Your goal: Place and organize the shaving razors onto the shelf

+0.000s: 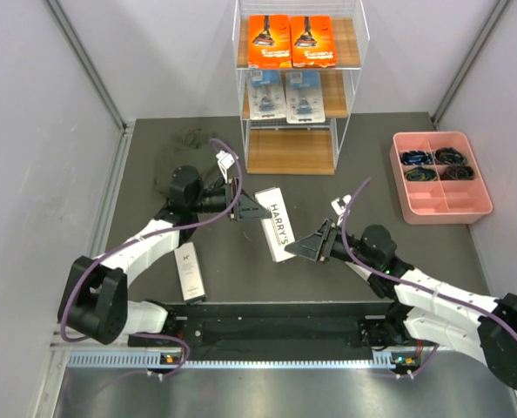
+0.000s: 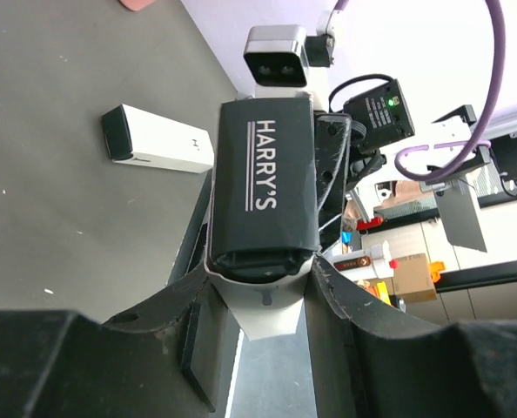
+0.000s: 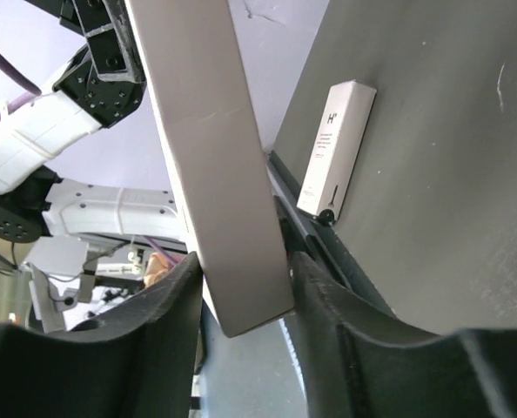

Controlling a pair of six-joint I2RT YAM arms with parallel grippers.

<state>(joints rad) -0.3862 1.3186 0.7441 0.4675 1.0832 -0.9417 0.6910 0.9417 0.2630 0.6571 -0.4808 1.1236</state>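
- Nearest: the two arm bases [image 1: 97, 306] bolted to the rail [image 1: 267, 359], both arms reaching out over the dark bench [image 1: 363, 157].
- Just past the left base, a slim white box [image 1: 187, 271] lies flat on the bench. It is untouched and apart from both hands.
- Mid-bench: the Harry's box [image 1: 276, 224], another slim razor pack, is held up off the bench between the two hands, lettered face up in the top view.
- The left hand [image 1: 257, 211] has its far end. Left wrist view: one finger on each long side, set narrow, box clamped between.
- The right hand [image 1: 300, 246] is on its near end. Right wrist view: the box end sits between the fingers, both look pressed against it, no gap seen. It is set narrow, on the same box.
- Further out on the right: pink tray [image 1: 439, 136] with small dark items in its far compartments. Not part of this job.
- Far edge: the shelf [image 1: 335, 94], white wire with three wooden tiers.
  - Top tier: two orange boxes [image 1: 269, 41] side by side.
  - Middle tier: two blue packs [image 1: 265, 94] side by side.
  - The bottom tier [image 1: 291, 152] is bare.
- Step in hand, my reading: a hand-to-hand pass or re-grip of the Harry's box ahead of shelving. Four packs are up; the white boxes are yet to go.
- Next move calls for one hand to let go cleanly, which one I cannot tell. The other then carries the box to the bottom tier, going in flat and level under the middle tier.
- Risk: if both hands pull at once, the box may twist or slip.
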